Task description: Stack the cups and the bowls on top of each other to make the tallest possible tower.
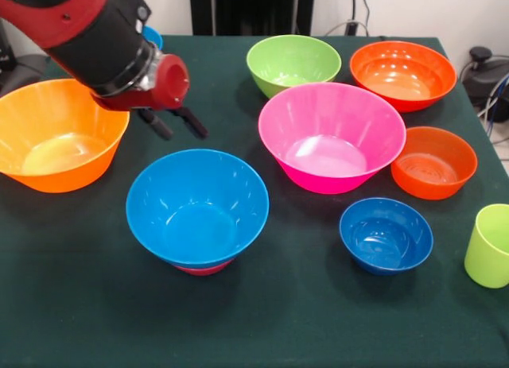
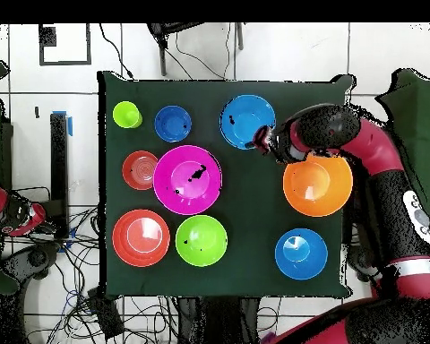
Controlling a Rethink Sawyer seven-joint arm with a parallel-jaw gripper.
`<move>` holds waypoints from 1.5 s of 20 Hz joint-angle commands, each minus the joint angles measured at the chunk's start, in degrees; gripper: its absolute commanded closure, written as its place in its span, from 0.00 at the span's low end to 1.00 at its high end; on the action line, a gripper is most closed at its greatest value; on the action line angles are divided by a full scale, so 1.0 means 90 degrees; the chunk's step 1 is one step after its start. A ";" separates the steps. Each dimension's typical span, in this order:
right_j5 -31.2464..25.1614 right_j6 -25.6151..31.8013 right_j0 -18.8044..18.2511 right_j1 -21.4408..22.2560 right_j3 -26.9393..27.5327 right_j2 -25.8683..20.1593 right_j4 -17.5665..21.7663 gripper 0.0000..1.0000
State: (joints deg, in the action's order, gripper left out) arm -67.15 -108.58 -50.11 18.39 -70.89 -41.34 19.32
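My gripper (image 1: 173, 123) hangs released above the medium blue bowl (image 1: 197, 207), which sits on a small crimson bowl (image 1: 202, 268). Risk: a rim nudge could tip that perch

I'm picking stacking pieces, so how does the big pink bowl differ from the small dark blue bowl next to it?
The pink bowl is far wider and taller than the small blue bowl. The pink bowl sits nearer the table's middle; the small blue bowl sits nearer the lime cup. Both stand upright and empty.
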 commanded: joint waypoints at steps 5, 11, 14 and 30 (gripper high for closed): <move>-0.0330 0.1406 -0.0117 -0.0395 -0.0599 -0.0345 -0.0321 0.00; -0.0770 0.1649 -0.0289 -0.0250 -0.0699 -0.0415 -0.0344 0.00; -0.0788 0.1754 -0.0390 -0.0230 -0.0815 -0.0454 -0.0312 0.00; 0.0209 0.1773 -0.1022 -0.0322 -0.2004 -0.0851 0.0289 0.00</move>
State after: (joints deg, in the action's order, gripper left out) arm -69.27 -108.58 -61.19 17.76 -82.86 -47.98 17.13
